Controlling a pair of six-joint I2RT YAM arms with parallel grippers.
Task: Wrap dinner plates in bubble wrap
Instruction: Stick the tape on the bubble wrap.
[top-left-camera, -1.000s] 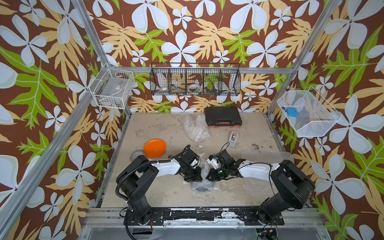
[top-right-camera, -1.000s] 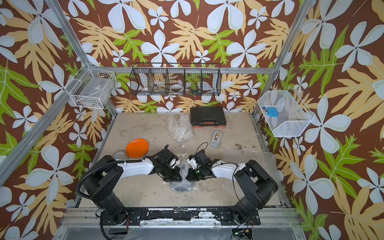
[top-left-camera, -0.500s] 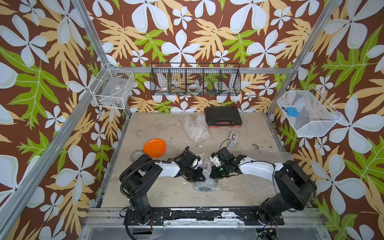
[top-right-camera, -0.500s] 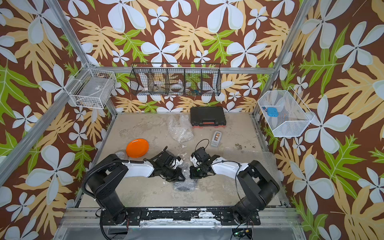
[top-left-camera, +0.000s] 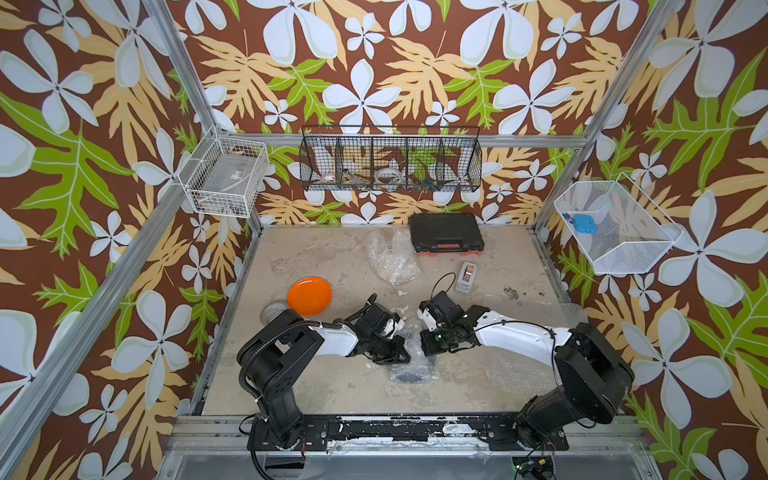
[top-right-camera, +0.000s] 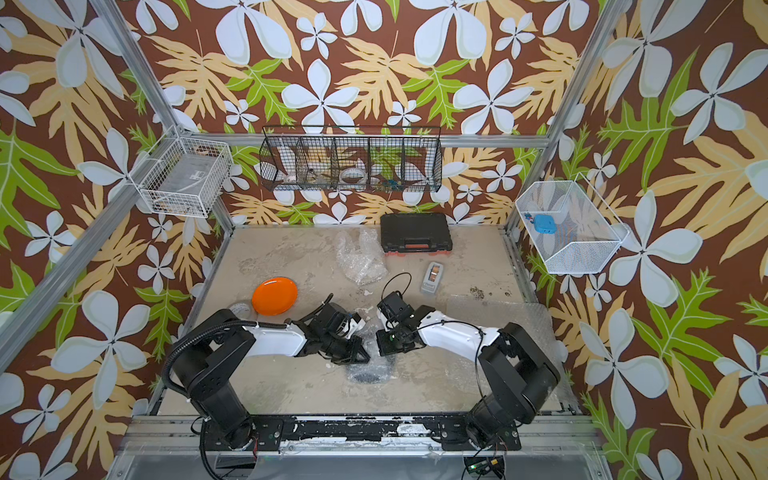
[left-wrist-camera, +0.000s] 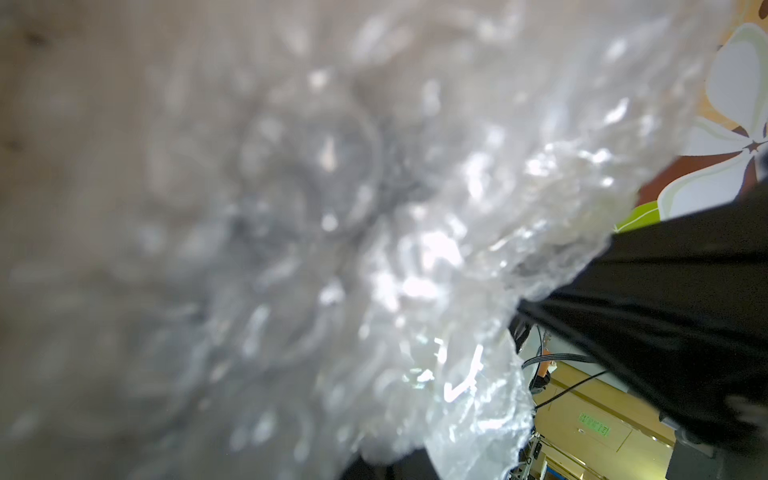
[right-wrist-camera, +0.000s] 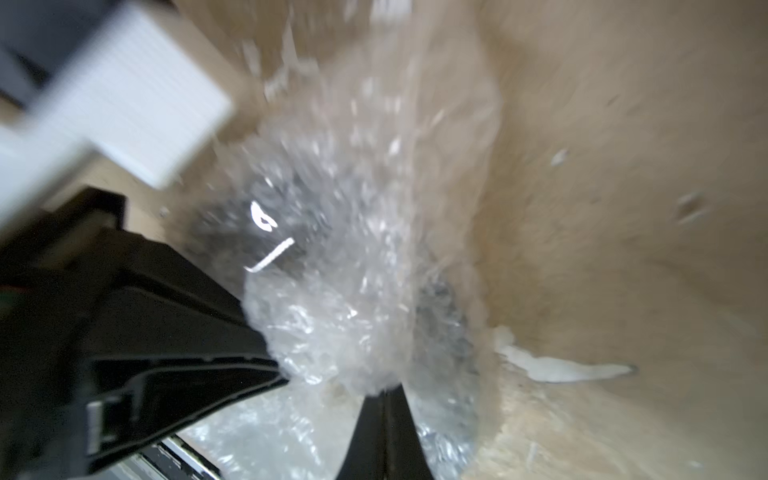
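Left pincer (top-left-camera: 400, 356) and right pincer (top-left-camera: 427, 348) were each clamped on the wrap (top-left-camera: 411, 365) bundled over the black plate (top-left-camera: 405, 377), front-centre on the worktop (top-left-camera: 332, 386). Orange plate (top-left-camera: 309, 296) lay bare, well apart on the left arm's side. A second wrap (top-left-camera: 392, 257) lay crumpled near the back.

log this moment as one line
left end effector: shut on bubble wrap | right end effector: same | black plate: under wrap | orange plate: bare
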